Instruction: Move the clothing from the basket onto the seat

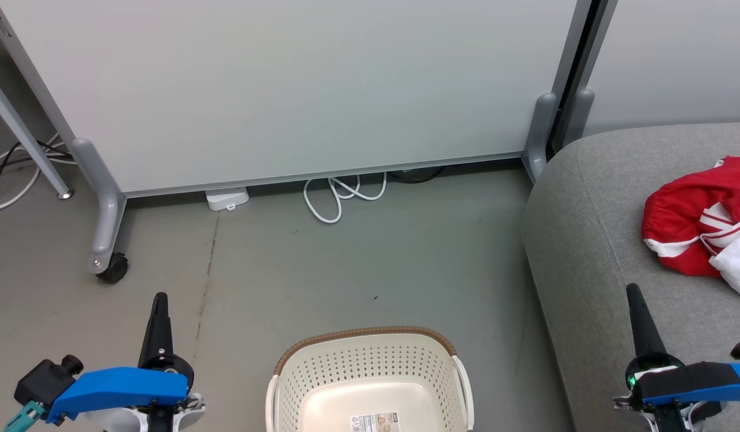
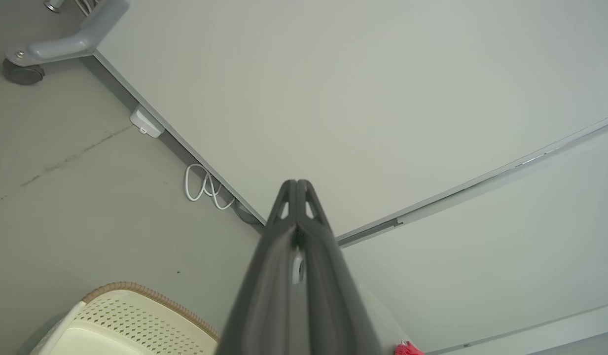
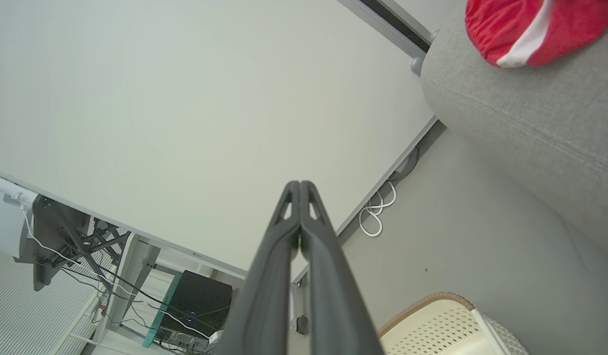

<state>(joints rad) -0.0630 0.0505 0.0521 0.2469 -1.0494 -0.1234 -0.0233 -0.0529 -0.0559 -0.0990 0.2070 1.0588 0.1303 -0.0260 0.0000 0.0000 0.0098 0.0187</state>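
As I look down at the basket [image 1: 370,360], I see the left gripper [image 1: 159,298] on its left, fingers pressed flat together on nothing, and the right gripper [image 1: 634,292] on its right, pinched just as tight and bare. The clothing [image 1: 700,222] lies in a red-and-white heap on the seat [image 1: 586,240], right of the basket and farther back; the basket's label sticker [image 1: 374,421] shows on its bottom.

- Pale grey partition panel [image 1: 285,90] on grey feet, with one black caster [image 1: 113,268].
- Grey floor [image 1: 376,258], thinly cracked.
- White cable [image 1: 339,195] looped under the panel; small white box [image 1: 227,198] nearby.
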